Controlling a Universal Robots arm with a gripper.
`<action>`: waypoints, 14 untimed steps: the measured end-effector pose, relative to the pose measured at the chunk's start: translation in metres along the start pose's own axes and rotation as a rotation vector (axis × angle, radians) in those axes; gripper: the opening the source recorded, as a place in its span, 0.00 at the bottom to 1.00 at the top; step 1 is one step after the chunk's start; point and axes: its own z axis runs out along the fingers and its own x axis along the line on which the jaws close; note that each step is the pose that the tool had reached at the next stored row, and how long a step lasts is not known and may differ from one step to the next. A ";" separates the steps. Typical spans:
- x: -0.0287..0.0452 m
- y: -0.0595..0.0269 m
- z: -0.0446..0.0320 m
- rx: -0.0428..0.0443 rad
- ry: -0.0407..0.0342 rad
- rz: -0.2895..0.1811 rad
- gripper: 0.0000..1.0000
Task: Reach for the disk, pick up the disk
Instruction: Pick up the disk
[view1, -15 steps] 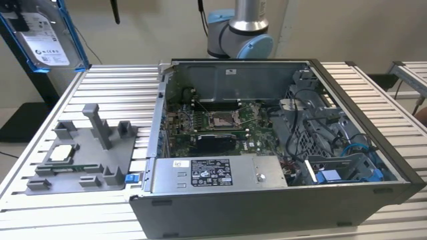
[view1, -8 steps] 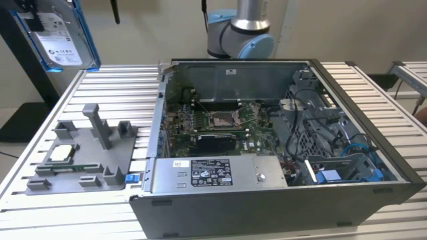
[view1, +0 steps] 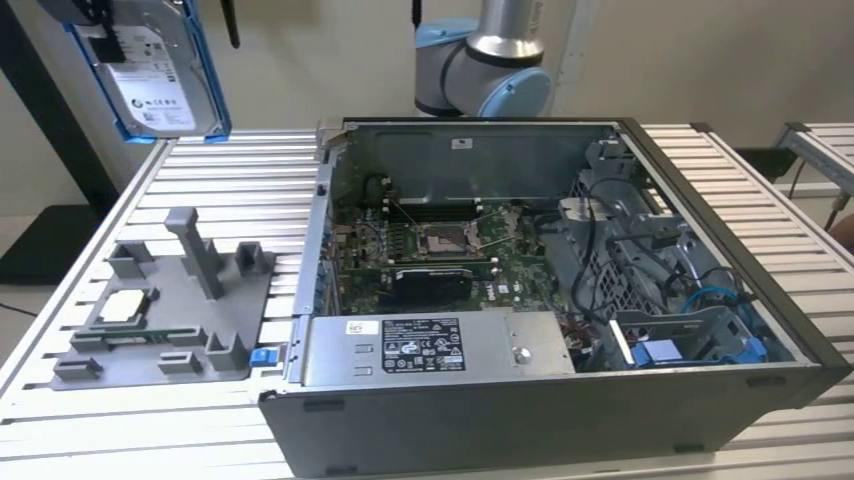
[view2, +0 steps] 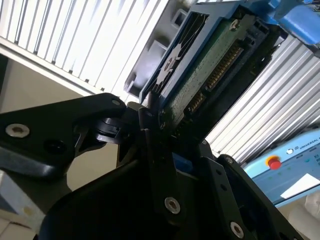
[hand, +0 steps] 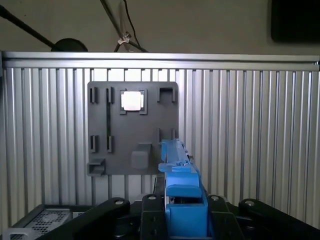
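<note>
The disk (view1: 158, 88), a silver hard drive with a white label in a bright blue bracket, hangs upright high above the table's far corner on the exterior view's left. My gripper (view1: 118, 28) is shut on its upper end. In the second wrist view the disk's (view2: 205, 75) green circuit-board side and blue frame stick out from between the black fingers (view2: 150, 131) of the gripper (view2: 175, 137). In the first wrist view the disk's blue bracket edge (hand: 179, 182) stands clamped in the gripper (hand: 182, 202), far above the table.
A grey fixture tray (view1: 200, 335) with a small square silver chip (view1: 123, 306) lies on the slatted aluminium table (view1: 240, 180), directly below me in the first wrist view (hand: 150, 135). An open computer case (view1: 534, 300) stands to its right. The arm's base (view1: 481, 60) is behind the case.
</note>
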 end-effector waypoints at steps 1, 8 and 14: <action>-0.0001 -0.0034 0.0000 0.0000 0.0000 0.000 0.00; -0.0003 -0.0251 -0.0004 -0.0002 -0.0001 0.000 0.00; -0.0005 -0.0446 -0.0007 -0.0004 0.0000 0.000 0.00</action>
